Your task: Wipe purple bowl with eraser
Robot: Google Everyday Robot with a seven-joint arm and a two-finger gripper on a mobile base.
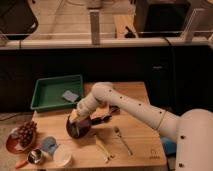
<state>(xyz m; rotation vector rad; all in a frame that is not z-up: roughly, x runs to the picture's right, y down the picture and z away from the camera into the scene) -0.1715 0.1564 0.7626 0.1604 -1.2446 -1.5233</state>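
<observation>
The purple bowl point(83, 129) sits on the wooden table point(137, 127), left of its middle. My white arm reaches in from the lower right and bends down over it. My gripper point(75, 119) is low over the bowl's left part, at or inside the rim, and covers part of the bowl. The eraser does not show as a separate thing; it is hidden at the gripper or behind the arm.
A green tray point(47, 95) at the back left holds a grey-blue pad point(70, 96). A reddish plate with grapes point(24, 136), a metal cup point(35, 157) and a white dish point(62, 157) stand at the front left. A fork point(122, 140), a pale utensil point(103, 148) and dark items point(103, 119) lie right of the bowl.
</observation>
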